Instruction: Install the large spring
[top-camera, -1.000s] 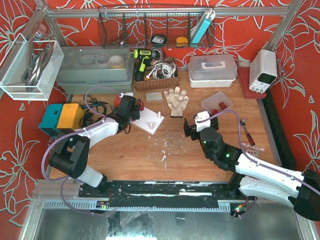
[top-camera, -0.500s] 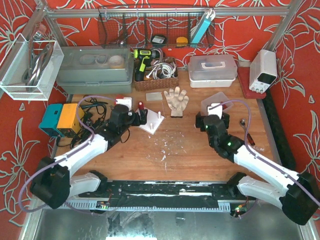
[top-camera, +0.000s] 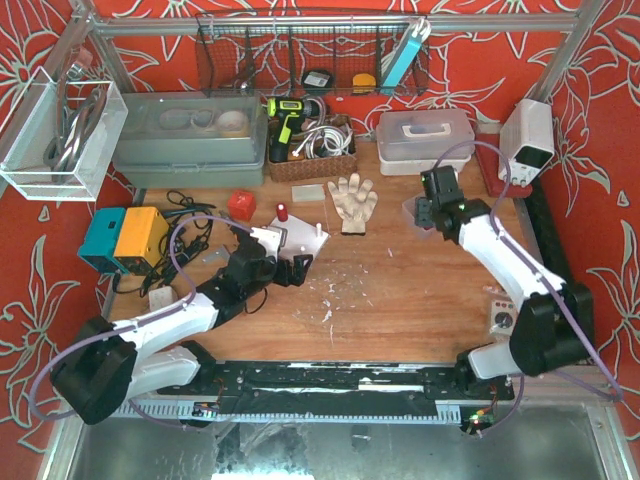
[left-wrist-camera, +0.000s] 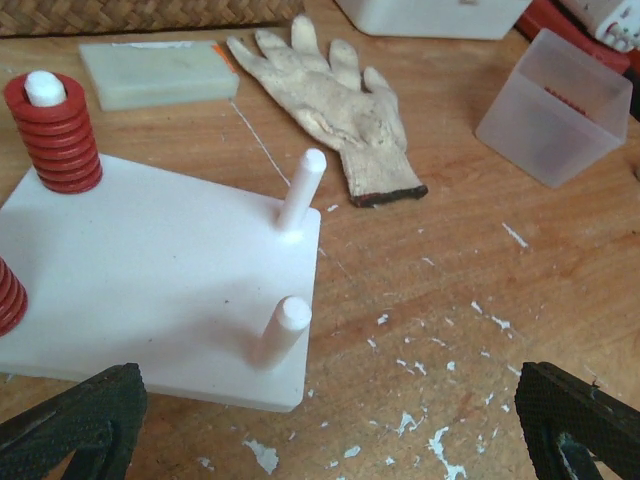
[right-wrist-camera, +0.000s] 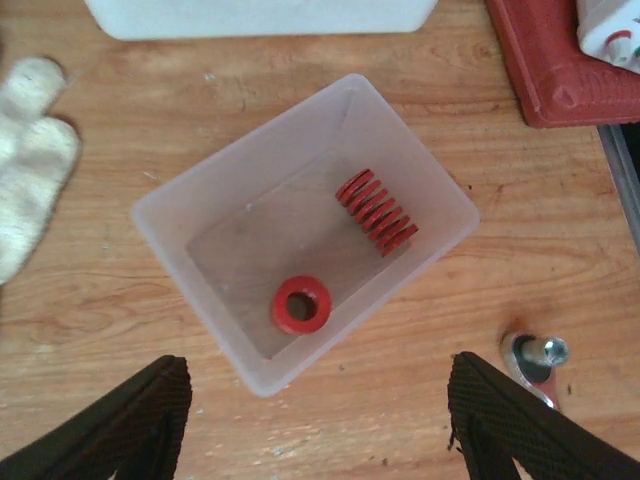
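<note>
Large spring (right-wrist-camera: 377, 211), my guess the one lying at 2 o'clock in the clear bin (right-wrist-camera: 240, 150), isn't picked yet: my right gripper (right-wrist-camera: 320, 410) hangs open and empty over it, left gripper (left-wrist-camera: 330, 410) open by the peg plate (left-wrist-camera: 150, 270) with two bare pegs (left-wrist-camera: 300, 190) on its 3 o'clock side, glove (left-wrist-camera: 340, 110) not blocking anything.

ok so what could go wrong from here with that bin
1. The translucent bin holds two red springs, one lying on its side, one standing on end; from above their sizes are hard to compare, so the right gripper may take the wrong one.
2. Its wide jaws could catch the bin wall and shove it.
3. The left gripper is open, off the white peg board, so the board may slide at insertion.
</note>
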